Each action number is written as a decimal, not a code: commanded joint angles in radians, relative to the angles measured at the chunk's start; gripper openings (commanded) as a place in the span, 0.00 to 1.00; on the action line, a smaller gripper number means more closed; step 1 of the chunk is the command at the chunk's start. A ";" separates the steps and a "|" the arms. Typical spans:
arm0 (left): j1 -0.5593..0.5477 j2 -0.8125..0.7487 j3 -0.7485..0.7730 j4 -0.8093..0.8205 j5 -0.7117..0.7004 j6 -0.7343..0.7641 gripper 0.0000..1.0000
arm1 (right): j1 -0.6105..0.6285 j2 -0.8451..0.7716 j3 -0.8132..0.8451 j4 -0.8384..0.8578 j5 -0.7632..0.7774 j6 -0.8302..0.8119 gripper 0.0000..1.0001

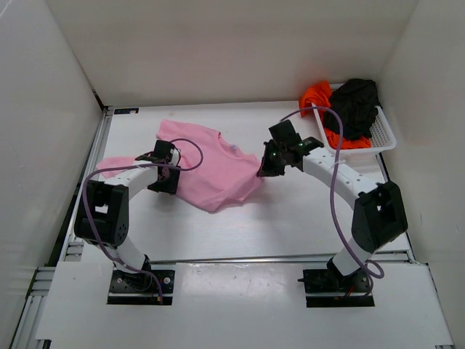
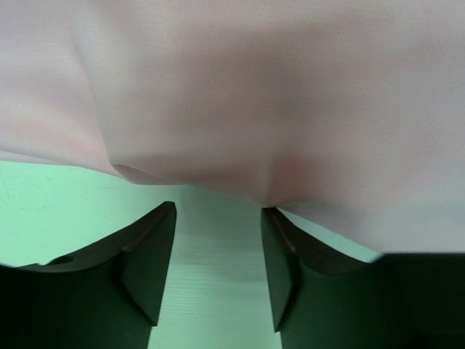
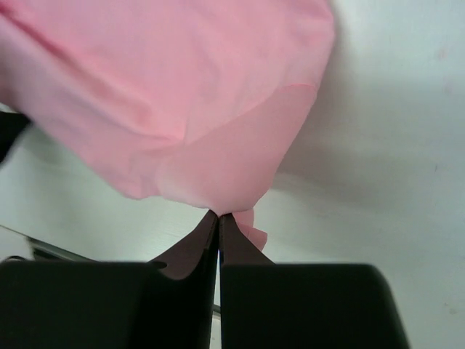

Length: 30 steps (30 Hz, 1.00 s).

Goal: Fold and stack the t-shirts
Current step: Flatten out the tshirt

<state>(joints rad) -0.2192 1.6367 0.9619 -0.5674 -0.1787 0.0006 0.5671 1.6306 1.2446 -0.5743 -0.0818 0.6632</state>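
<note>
Though unclear on top cam, right pincer (image 3: 219, 215) pinches pink shirt (image 3: 182, 94); left pincer (image 2: 218, 211) spread.

A t-shirt (image 1: 211, 171) lay spread at the centre of the table (image 1: 290, 225). The left gripper (image 2: 218, 211) sat at its nine o'clock edge, and the right gripper (image 3: 219, 214) at its three o'clock corner. At two o'clock on the table stood a basket (image 1: 383, 142) holding two more: the upper shirt (image 1: 356, 105) lay heaped on the lower shirt (image 1: 316, 94), which spilled over the rim at ten o'clock.
</note>
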 commanded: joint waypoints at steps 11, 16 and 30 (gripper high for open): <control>-0.040 0.092 0.132 0.014 0.058 -0.001 0.53 | -0.078 -0.018 0.127 -0.035 -0.062 -0.007 0.00; -0.040 0.167 0.172 0.014 0.004 -0.001 0.32 | -0.087 -0.009 0.138 -0.035 -0.073 -0.007 0.00; -0.040 0.017 0.068 0.004 0.053 -0.001 0.48 | -0.139 -0.028 0.108 -0.035 -0.082 -0.025 0.00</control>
<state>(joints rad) -0.2588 1.7264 1.0531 -0.5674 -0.1383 0.0006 0.4385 1.6184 1.3445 -0.6041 -0.1459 0.6510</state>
